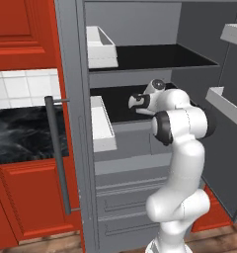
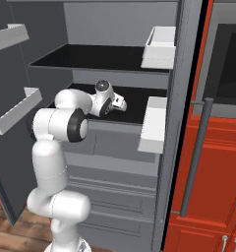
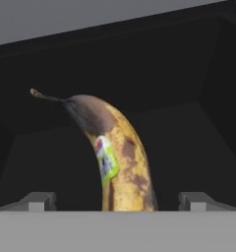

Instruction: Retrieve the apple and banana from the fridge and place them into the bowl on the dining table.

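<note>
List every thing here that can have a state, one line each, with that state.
fridge: both upper doors swung open, lower drawers shut.
gripper: reached in over the middle black shelf, jaws wide open, holding nothing.
banana: lying on the black shelf, between the open jaws, not gripped; spotted brown, sticker on it.
door bins: in place on the open doors; contents cannot be told.

banana's (image 3: 117, 162) lower end hidden at the hand view's bottom.
</note>
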